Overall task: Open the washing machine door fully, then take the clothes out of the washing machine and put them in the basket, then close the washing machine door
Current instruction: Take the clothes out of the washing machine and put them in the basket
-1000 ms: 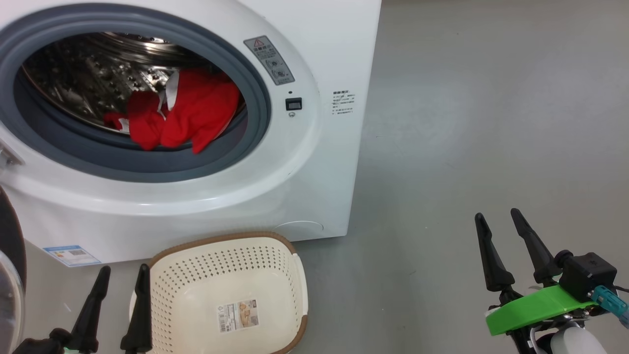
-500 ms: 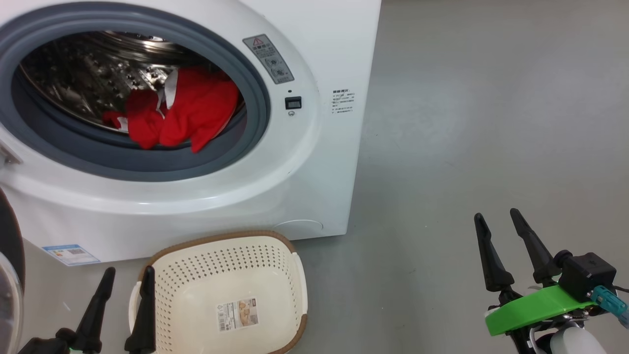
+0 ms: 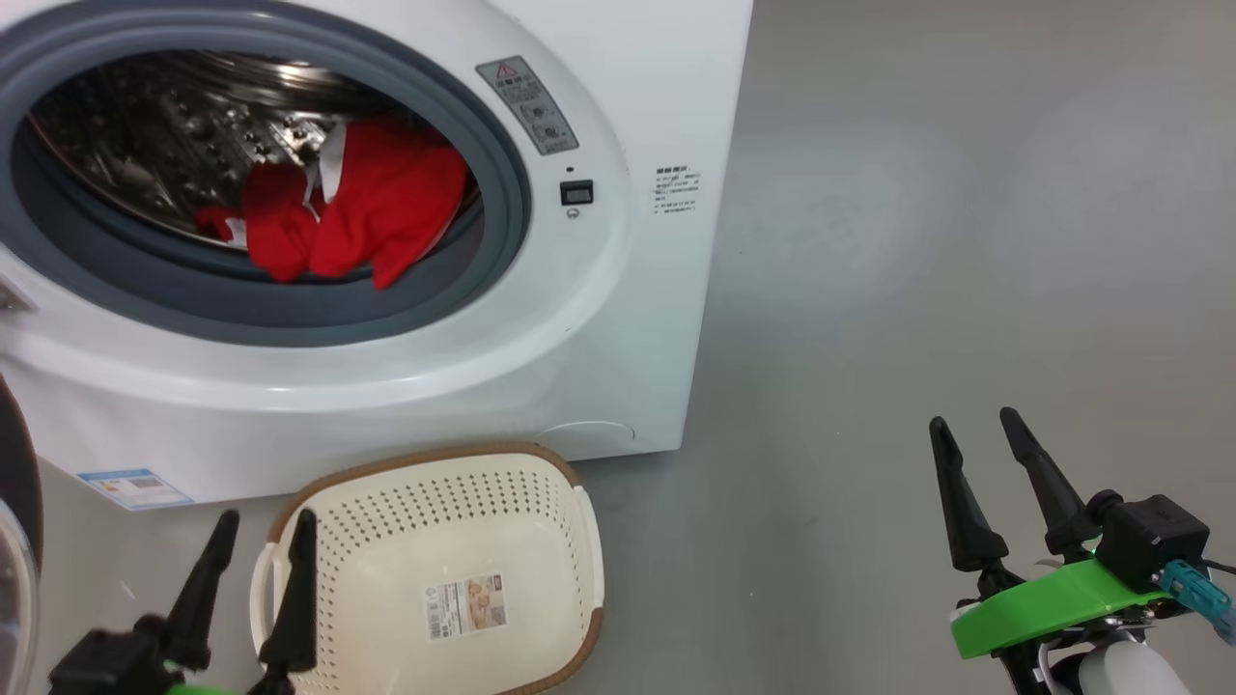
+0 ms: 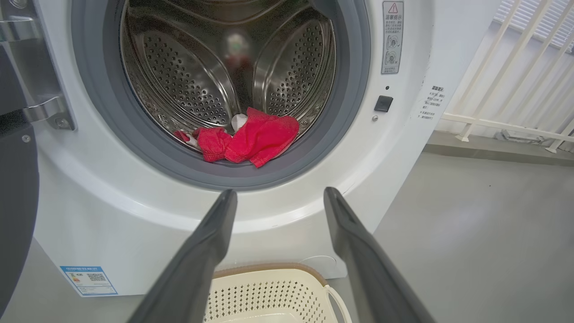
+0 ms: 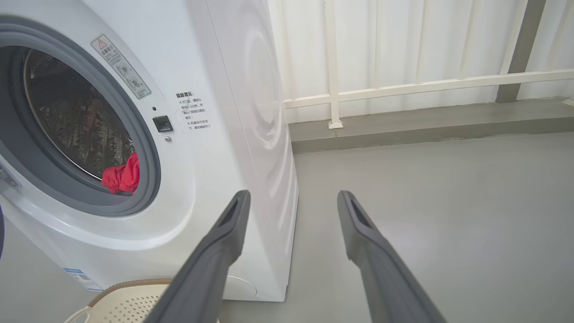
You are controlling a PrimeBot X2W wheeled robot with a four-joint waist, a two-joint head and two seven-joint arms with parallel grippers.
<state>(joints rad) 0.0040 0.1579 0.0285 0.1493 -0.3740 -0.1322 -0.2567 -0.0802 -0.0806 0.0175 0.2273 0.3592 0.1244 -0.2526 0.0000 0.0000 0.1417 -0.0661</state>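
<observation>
The white washing machine (image 3: 618,319) stands with its round opening uncovered. Red clothes (image 3: 352,212) with white parts lie at the front lip of the steel drum, also seen as clothes (image 4: 251,141) in the left wrist view. The washing machine door (image 3: 14,512) is swung out at the far left; only its dark rim and a bit of glass show. The cream basket (image 3: 435,579) sits empty on the floor before the machine. My left gripper (image 3: 266,526) is open, low at the basket's left rim. My right gripper (image 3: 975,425) is open above bare floor to the right.
Grey floor (image 3: 917,241) stretches to the right of the machine. A white railing (image 5: 403,85) and a low kerb run behind it. The door's metal hinge (image 4: 45,112) is on the machine's left face.
My left gripper has shifted right and a little up, toward the basket's left rim. The head view has tilted slightly. The right gripper and the clothes have stayed put.
</observation>
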